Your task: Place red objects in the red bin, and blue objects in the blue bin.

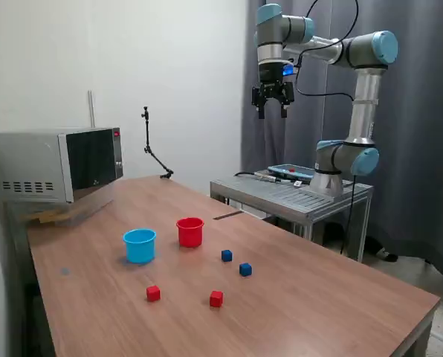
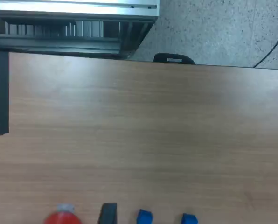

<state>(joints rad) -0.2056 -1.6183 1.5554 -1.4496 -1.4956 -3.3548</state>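
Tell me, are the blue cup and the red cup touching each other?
Apart. The exterior view shows bare wood between the blue cup and the red cup.

A robotics lab, by the look of it: a UR5e arm (image 1: 355,89) bolted to a metal stand (image 1: 296,197), a wooden table (image 1: 318,297), a microwave (image 1: 54,165), grey curtains (image 1: 422,149) behind, speckled floor (image 2: 213,28).

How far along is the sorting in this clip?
Nothing is sorted yet. Both red cubes and both blue cubes sit on the table, outside the red cup and blue cup. The end effector hangs high, open and empty.
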